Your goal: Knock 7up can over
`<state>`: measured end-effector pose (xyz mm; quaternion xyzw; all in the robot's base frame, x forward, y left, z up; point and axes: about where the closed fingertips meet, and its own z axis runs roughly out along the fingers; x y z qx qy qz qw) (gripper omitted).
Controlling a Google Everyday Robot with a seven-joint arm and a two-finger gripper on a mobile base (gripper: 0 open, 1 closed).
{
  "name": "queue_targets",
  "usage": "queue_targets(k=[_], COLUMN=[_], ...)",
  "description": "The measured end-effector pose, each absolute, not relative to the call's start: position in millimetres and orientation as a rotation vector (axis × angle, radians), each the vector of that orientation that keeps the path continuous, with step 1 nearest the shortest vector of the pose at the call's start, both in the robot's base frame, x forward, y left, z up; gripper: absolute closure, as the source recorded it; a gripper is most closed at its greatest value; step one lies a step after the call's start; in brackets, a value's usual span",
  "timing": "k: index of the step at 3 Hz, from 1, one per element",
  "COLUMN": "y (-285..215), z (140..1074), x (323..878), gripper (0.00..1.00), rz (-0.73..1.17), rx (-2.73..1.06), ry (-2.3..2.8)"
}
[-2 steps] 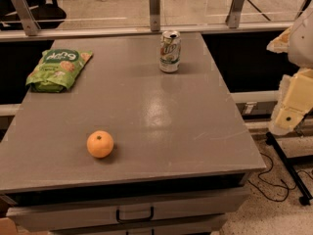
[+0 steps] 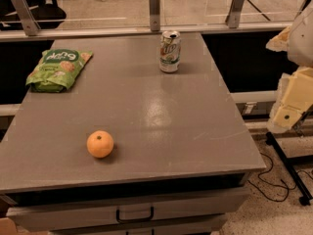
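The 7up can [image 2: 169,52] is silver-white with green markings. It stands upright near the far edge of the grey table [image 2: 161,116], right of centre. My gripper [image 2: 292,102] is a cream-coloured assembly at the right edge of the camera view. It hangs off the table's right side, well apart from the can and nearer the camera than it. It holds nothing that I can see.
A green snack bag [image 2: 57,70] lies at the far left of the table. An orange [image 2: 100,144] sits near the front left. A rail with metal posts [image 2: 154,8] runs behind the table. A drawer handle [image 2: 135,214] shows below the front edge. Cables and a stand leg [image 2: 288,165] lie on the floor at right.
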<state>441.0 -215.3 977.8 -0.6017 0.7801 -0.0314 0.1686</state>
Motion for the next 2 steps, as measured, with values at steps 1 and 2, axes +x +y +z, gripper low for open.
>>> queue_targets(k=[1,2], y=[-206.3,-193.2], z=[956.2,930.8], x=[470.5,525.9], gripper=[0.0,0.0], rz=[-0.017,0.073], rx=[-1.688,-1.628], ry=[2.176,2.101])
